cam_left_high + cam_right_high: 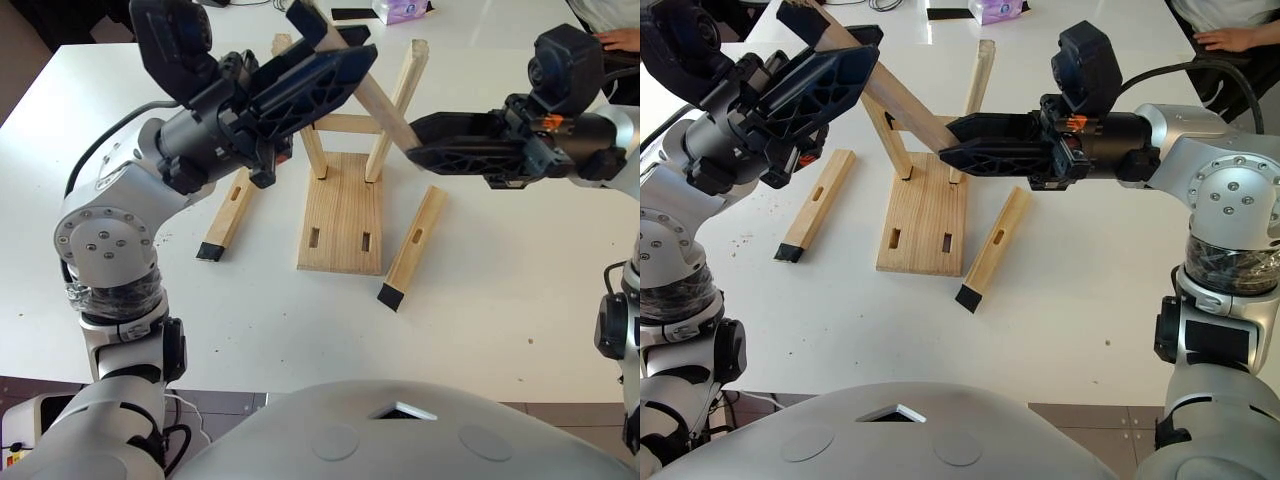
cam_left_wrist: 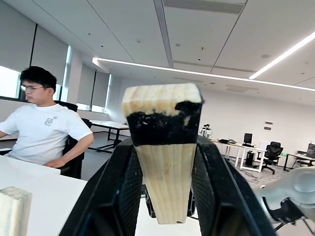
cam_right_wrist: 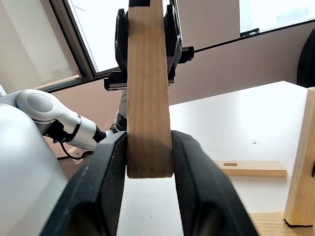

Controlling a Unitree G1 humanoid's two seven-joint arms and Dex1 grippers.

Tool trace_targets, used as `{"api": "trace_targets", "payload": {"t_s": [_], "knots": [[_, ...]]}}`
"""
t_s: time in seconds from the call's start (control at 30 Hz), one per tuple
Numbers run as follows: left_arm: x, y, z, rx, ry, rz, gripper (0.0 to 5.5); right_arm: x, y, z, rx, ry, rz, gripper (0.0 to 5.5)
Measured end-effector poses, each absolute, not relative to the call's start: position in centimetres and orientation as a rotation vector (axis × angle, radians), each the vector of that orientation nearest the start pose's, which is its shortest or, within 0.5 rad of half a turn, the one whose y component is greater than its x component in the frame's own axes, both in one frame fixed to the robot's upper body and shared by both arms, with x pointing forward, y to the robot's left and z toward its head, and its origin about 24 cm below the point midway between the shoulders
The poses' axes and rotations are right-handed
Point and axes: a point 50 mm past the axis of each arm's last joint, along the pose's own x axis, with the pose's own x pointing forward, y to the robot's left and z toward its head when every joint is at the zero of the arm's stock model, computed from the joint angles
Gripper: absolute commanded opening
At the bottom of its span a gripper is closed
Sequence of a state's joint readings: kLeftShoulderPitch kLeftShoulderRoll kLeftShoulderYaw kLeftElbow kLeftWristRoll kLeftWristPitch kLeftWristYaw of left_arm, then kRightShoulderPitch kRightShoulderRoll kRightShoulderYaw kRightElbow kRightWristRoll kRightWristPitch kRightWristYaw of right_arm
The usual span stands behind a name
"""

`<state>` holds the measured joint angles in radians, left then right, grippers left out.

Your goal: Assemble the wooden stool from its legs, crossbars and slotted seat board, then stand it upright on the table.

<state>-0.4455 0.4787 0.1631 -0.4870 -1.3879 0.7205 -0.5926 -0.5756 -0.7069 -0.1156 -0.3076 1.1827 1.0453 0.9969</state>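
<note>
Crossbar (image 3: 147, 98), pine, likely light and stiff: my left gripper (image 1: 345, 65) clamps its capped end, right gripper (image 1: 415, 135) its bare end

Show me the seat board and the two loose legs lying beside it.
Seat board (image 1: 340, 210): left eye view, bare middle.
Left loose leg (image 1: 229, 212): left eye view, mid-length.
Right loose leg (image 1: 413, 246): left eye view, mid-length.

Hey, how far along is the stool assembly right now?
Done: two uprights stand in the far end of the seat board, joined by a crossbar. In hand: the left pincer and right pincer both grip one black-tipped crossbar above it. Left: the board's two near slots sit empty, a loose left leg and loose right leg lie beside it, and the stool is not upright yet.
</note>
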Motion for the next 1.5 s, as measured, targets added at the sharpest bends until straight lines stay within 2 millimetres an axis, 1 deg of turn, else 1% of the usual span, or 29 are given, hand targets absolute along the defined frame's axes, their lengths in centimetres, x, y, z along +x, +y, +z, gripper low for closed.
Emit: {"api": "trace_targets", "payload": {"t_s": [0.1, 0.17, 0.27, 0.4, 0.43, 0.47, 0.5, 0.57, 0.63, 0.77, 0.83, 0.93, 1.0, 1.13, 1.3, 1.5], "knots": [[23.0, 13.7, 24.2, -0.467, -0.298, -1.356, 1.31, 24.5, -15.7, 22.5, 0.242, 0.154, 1.533, 2.25], [23.3, 14.2, 23.6, -0.455, -0.282, -1.320, 1.31, 24.8, -16.0, 22.1, 0.240, 0.142, 1.497, 2.59], [23.5, 14.8, 22.7, -0.383, -0.262, -1.280, 1.31, 26.0, -17.1, 21.7, 0.208, 0.111, 1.382, 3.08], [23.6, 16.5, 21.1, -0.215, -0.197, -1.208, 1.31, 28.0, -19.1, 21.1, 0.177, 0.063, 1.184, 3.10], [23.6, 17.4, 20.6, -0.158, -0.171, -1.179, 1.31, 28.4, -19.8, 21.0, 0.170, 0.041, 1.122, 3.10], [23.7, 18.4, 20.2, -0.099, -0.146, -1.139, 1.31, 28.6, -20.1, 20.8, 0.160, 0.024, 1.079, 3.10], [23.8, 19.1, 20.0, -0.064, -0.135, -1.120, 1.31, 28.7, -20.2, 20.6, 0.157, 0.017, 1.053, 3.10], [24.2, 21.6, 18.8, 0.054, -0.064, -1.063, 1.31, 28.7, -20.9, 19.5, 0.160, -0.002, 0.941, 3.10], [24.5, 23.9, 17.5, 0.126, 0.018, -1.006, 1.31, 28.8, -21.3, 18.5, 0.169, -0.031, 0.823, 3.10], [25.1, 27.4, 15.8, 0.182, 0.099, -0.926, 1.31, 29.2, -21.1, 17.6, 0.166, -0.080, 0.653, 3.10], [25.7, 28.6, 15.2, 0.205, 0.120, -0.889, 1.31, 29.3, -20.9, 16.7, 0.147, -0.070, 0.591, 3.10], [26.9, 29.4, 15.1, 0.234, 0.107, -0.854, 1.31, 29.8, -20.1, 15.6, 0.120, -0.051, 0.535, 3.10], [27.7, 29.3, 15.2, 0.241, 0.078, -0.852, 1.31, 30.2, -19.8, 14.9, 0.090, -0.036, 0.507, 3.10], [28.7, 29.2, 13.9, 0.261, 0.110, -0.868, 1.31, 30.8, -19.4, 14.2, 0.069, -0.027, 0.478, 3.10], [28.7, 29.1, 11.9, 0.327, 0.184, -0.909, 1.31, 31.2, -19.5, 14.0, 0.064, -0.023, 0.470, 3.10], [28.8, 29.6, 11.7, 0.352, 0.174, -0.902, 1.31, 31.5, -19.5, 14.0, 0.065, -0.026, 0.475, 3.10]]}}
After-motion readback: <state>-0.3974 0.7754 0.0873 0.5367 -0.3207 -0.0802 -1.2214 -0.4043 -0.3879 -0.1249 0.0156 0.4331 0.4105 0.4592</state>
